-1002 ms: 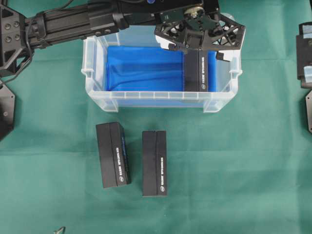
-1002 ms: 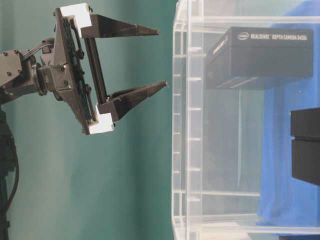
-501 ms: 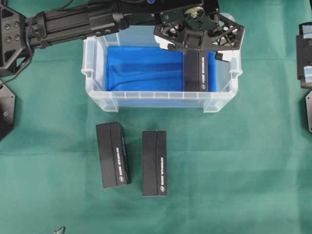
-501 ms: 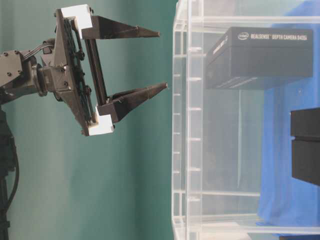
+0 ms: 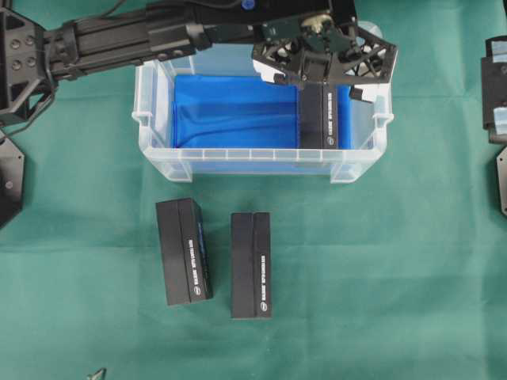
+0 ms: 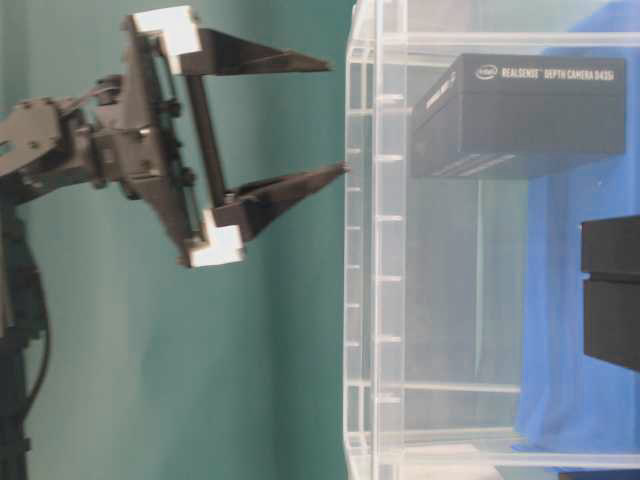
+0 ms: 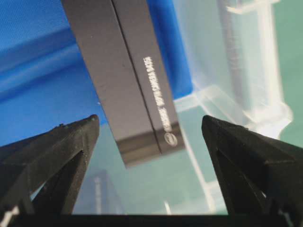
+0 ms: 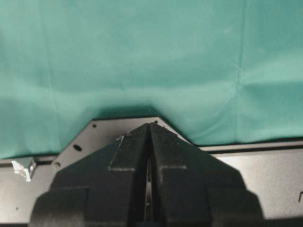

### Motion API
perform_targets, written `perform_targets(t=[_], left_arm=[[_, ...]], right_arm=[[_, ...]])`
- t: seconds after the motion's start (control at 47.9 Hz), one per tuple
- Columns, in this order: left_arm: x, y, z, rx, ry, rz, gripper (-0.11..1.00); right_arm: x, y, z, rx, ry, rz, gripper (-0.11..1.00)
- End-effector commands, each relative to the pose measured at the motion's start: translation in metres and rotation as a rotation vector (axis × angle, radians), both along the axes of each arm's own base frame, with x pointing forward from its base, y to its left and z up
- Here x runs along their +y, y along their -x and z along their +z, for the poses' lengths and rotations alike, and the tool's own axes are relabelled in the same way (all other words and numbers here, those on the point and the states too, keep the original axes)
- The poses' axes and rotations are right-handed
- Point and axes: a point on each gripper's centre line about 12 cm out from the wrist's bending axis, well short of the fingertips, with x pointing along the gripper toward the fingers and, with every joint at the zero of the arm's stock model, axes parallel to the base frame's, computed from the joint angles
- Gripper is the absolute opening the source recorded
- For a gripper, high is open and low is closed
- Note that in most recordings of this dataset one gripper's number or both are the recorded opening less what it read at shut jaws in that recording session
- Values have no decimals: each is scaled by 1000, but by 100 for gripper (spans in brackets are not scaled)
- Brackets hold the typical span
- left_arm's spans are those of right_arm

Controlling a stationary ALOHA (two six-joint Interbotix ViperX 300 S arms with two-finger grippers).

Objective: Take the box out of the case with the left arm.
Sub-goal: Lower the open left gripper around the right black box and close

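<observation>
The clear case (image 5: 261, 162) is seen from above on the green-covered bench (image 5: 380, 269), its floor lined in bright blue. One black box (image 5: 323, 117) is found inside it, lying flat on the blue lining at the right-hand end, close to the right wall. Over that end the left arm (image 5: 119, 36) is stretched in from the left of the overhead view, and its end effector (image 7: 149, 127) is held above the box with the jaws spread wide apart. Through the left wrist camera the box is framed between the two black fingers (image 7: 52, 151), with clear space on both sides; nothing is gripped and no contact is seen. At table level the same end effector is shown outside the case wall with its pointed tips directed at it, slightly blurred.

Two more black boxes (image 5: 184, 251) are laid side by side on the bench in front of the case, apart from each other.

The right end effector (image 8: 149, 130) is seen closed in its own wrist view, fingers pressed together over a black plate (image 8: 265, 175) and green cloth, nothing between them.
</observation>
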Motion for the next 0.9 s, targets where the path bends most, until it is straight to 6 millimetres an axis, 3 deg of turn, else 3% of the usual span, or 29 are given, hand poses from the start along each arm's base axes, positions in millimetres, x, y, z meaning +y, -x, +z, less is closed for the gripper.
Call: perform_targets(t=[0.0,0.418,0.877], left_arm=[[1,2,9,-33,-10,2,85],[2,6,-20,7,1,18,85],[3,0,-36,-15,10,48,85]], right_arm=[[0,-1,3,-14,0,-3,0],[0,-1,3,-12,-3,-1,0],[0,0,3,-14,-2,-3,0]])
